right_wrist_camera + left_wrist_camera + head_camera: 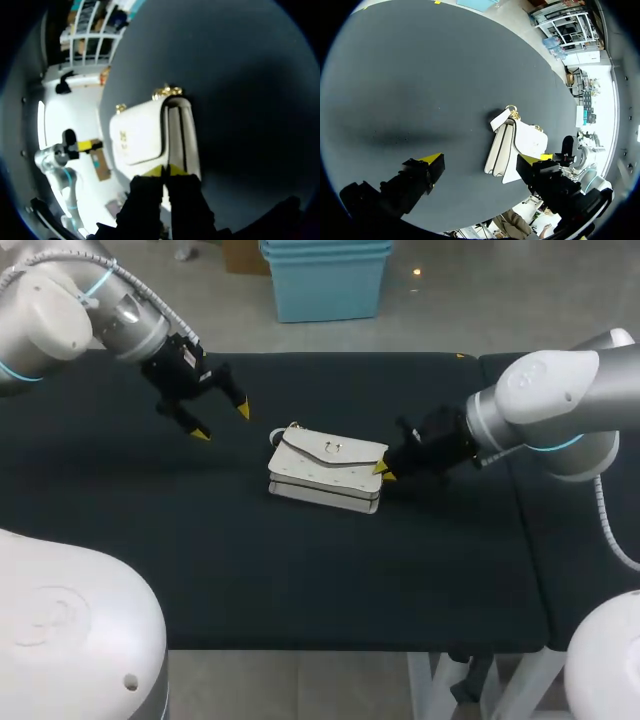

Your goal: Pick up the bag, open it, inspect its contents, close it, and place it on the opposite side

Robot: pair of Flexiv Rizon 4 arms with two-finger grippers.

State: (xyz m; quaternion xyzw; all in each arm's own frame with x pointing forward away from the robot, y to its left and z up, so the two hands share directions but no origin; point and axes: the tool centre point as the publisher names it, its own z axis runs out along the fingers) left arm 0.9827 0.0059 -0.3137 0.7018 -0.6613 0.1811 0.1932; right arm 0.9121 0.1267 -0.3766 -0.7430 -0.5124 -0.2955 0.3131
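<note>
**Desk:** Yellow tips up front, spread wide. Whose are they?

**Photographer:** Those belong to the left gripper (484,160). Its fingers are far apart and hold nothing. It hangs above the black table (150,540), off to the left of the white bag (328,472) and apart from it.

**Desk:** And the bag itself?

**Photographer:** It lies flat near the middle of the table, with its flap (310,452) folded down and its gold clasp (337,448) fastened.

**Desk:** What about the other arm?

**Photographer:** The right gripper (165,171) sits low at the bag's right end. Its two tips are pressed together and touch the edge where the flap meets the body. Whether any of the flap is caught between them, I cannot tell.

**Desk:** So how far along is the job?

**Photographer:** By my reading, it has barely begun. The bag rests on the table, unlifted and unopened. The pick-up looks to be the step in hand. Opening the bag, looking inside, closing it and setting it down on the opposite side are all left to do.
</note>
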